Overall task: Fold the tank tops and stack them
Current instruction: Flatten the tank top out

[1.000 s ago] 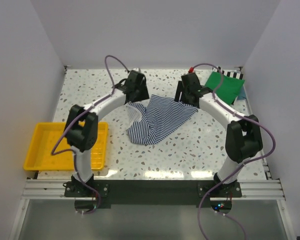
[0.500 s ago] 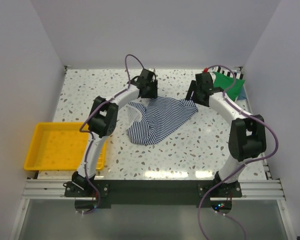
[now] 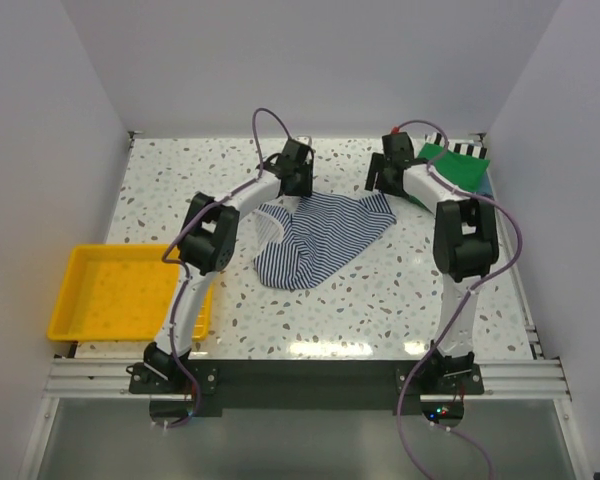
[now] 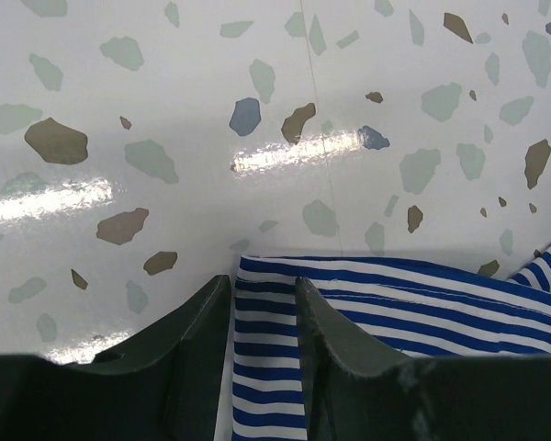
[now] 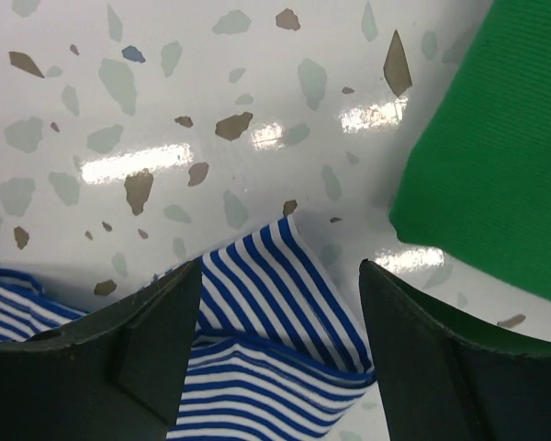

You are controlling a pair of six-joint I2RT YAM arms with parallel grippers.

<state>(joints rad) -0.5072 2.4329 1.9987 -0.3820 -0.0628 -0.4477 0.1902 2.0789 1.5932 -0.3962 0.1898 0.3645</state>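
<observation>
The striped tank top (image 3: 320, 240) lies crumpled mid-table, navy and white. My left gripper (image 3: 296, 182) is down at its far left corner. In the left wrist view the striped cloth (image 4: 395, 312) lies flat in the narrow gap between the fingers of that gripper (image 4: 262, 289), not pinched. My right gripper (image 3: 384, 186) is at the far right corner. Its jaws (image 5: 280, 266) stand wide open astride a folded point of the striped top (image 5: 257, 303). The green tank top (image 3: 458, 170) lies folded at the far right, close beside the right gripper and seen as green cloth (image 5: 496, 165).
A yellow tray (image 3: 120, 295) sits at the table's left front edge. A black-and-white striped marker (image 3: 460, 147) shows behind the green top. Walls close the table in on three sides, and cables loop over both arms.
Both grippers have moved toward the far edge of the striped top. The left elbow has swung in to the right. The left jaws have narrowed around the cloth; the right stays wide.
</observation>
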